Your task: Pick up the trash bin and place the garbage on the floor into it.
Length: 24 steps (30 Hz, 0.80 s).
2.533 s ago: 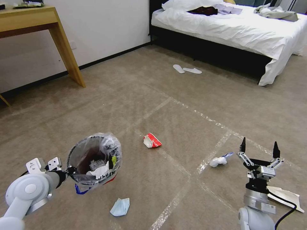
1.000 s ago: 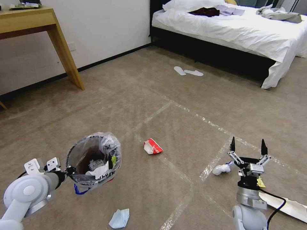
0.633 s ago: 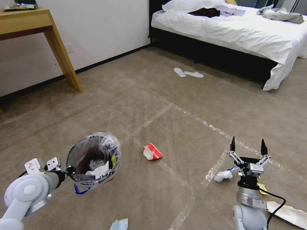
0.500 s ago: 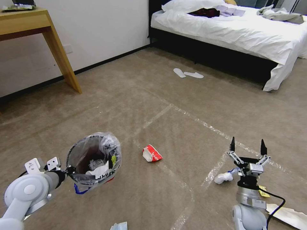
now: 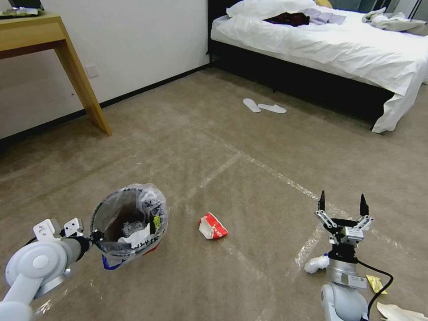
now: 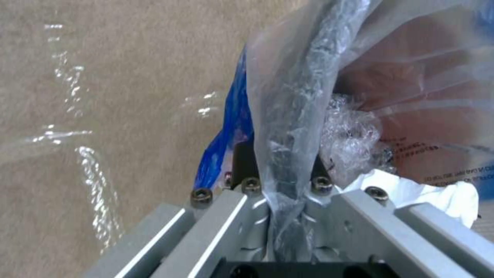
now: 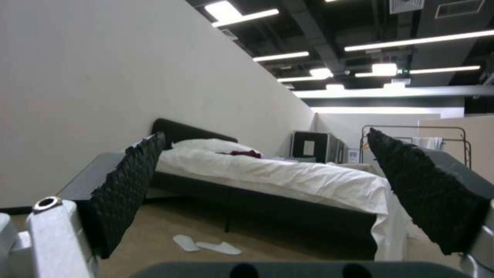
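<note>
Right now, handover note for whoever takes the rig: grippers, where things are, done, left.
Left gripper: shut on the rim of the trash bin, holding it off the floor at the robot's left front.
Right gripper: open, empty, pointing up at the right front.
Done: bin picked up; white tissue and crinkled plastic already inside.
Left: red-and-white carton on the carpet between the arms; crumpled tissue by the right arm's base; small yellow wrapper and folded paper at the right edge.
Slippers by the bed are not garbage.
</note>
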{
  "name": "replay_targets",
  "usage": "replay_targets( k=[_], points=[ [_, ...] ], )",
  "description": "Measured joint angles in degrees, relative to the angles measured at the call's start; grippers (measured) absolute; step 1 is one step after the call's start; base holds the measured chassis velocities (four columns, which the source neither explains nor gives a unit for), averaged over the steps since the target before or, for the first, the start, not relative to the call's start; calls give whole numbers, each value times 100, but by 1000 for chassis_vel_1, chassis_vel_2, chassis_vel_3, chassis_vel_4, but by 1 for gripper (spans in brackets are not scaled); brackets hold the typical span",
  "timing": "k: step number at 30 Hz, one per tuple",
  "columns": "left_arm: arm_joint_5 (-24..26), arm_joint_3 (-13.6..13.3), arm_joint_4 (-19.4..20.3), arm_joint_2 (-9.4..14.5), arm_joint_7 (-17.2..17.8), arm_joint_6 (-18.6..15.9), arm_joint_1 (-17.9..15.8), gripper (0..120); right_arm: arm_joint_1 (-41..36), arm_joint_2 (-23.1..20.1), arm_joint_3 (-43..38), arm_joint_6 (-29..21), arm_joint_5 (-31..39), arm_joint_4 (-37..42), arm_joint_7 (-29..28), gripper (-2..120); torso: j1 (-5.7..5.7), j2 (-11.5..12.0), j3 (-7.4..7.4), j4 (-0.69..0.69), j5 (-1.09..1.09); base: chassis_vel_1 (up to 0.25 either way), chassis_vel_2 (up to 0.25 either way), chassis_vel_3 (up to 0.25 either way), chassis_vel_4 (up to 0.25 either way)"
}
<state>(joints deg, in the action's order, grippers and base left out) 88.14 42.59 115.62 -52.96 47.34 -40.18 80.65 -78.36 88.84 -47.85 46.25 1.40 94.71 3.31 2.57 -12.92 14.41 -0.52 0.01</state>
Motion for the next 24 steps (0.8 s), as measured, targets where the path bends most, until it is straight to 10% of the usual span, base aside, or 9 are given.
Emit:
replay_targets(
  k=[15, 24],
  points=[
    [21, 6, -12, 41, -5, 0, -12, 1, 105, -225, -199, -10, -452, -207, -580, 100, 0, 0, 1, 2, 1, -73, 84, 83, -81],
    [43, 62, -7, 128, -32, -1, 41, 1, -158, -1969, -1334, -173, -178, -1228, 1094, 100, -1, 0, 0, 0, 8, 0, 0, 0, 0]
  ],
)
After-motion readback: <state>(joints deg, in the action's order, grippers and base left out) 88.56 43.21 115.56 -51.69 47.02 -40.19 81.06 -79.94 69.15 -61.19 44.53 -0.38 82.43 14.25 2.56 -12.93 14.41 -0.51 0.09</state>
